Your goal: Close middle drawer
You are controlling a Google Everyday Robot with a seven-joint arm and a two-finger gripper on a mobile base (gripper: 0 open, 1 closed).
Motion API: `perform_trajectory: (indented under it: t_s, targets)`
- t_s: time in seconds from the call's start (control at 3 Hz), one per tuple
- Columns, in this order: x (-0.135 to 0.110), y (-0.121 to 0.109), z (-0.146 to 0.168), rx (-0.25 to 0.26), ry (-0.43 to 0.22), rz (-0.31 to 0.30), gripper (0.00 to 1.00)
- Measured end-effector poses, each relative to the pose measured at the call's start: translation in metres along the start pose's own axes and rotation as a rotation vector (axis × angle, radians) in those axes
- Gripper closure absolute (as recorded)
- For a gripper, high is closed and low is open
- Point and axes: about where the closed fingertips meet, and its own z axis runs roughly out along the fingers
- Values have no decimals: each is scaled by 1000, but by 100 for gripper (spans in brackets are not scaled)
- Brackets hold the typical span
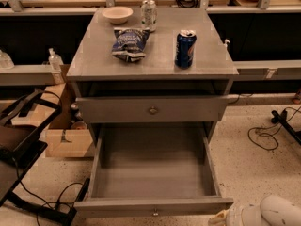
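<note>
One gripper (217, 219) sits at the bottom right edge of the view on a white arm (277, 213), just beside the right end of the middle drawer's front panel; whether it is wide or narrow cannot be told, and contact with the panel is unclear. Middle drawer (153, 166) is pulled far out toward the camera, its deep grey box open to view, with a small round knob (154, 213) at the centre of the low front panel. Above and behind it, the upper drawer (153, 108) with the taller front shows its own knob and stands slightly out from the cabinet. On the grey cabinet top (94, 60), a blue soda can (185, 48) stands upright at right and a blue chip bag (129, 44) lies at left. Farther back, a silver can (148, 15) stands beside a white bowl (117, 14). Left of the cabinet a cardboard box (66, 142) rests on the floor.
</note>
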Motion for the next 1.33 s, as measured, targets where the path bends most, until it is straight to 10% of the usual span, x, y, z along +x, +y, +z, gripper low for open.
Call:
perform_trajectory:
  t_s: [1.33]
  targets:
    - [-27,-41,35,-27,-35,-94,100]
